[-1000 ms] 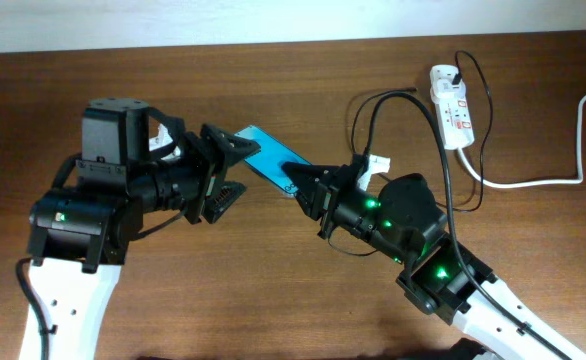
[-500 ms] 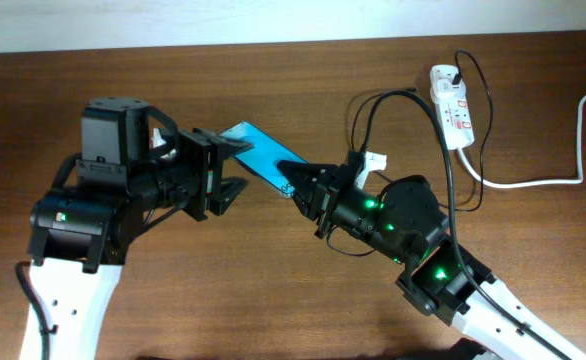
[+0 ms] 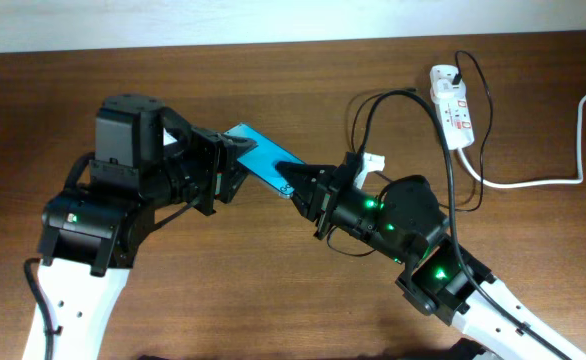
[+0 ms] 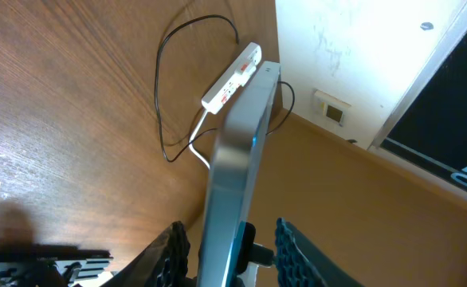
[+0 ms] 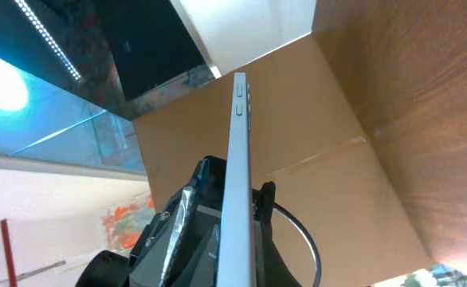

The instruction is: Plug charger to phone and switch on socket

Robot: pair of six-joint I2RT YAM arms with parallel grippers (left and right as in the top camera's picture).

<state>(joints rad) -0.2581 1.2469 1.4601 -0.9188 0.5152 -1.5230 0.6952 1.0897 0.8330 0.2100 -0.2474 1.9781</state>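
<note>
With the right claw (image 3: 295, 187) pinching the phone (image 3: 263, 155) clear of the tabletop and the left claw (image 3: 230, 165) spread astride its other end, I close the left squarely on the flat faces, leaving the port edge free for the charger (image 3: 446, 150).

Two black-and-white arms with green lights

The left arm (image 3: 123, 190), at 9 o'clock, has a boxy black motor block and a black cable by its white link; the right arm (image 3: 403, 225), at 5 o'clock, has rounded joints. The left gripper (image 3: 231, 165) and right gripper (image 3: 298, 190) are black.
</note>
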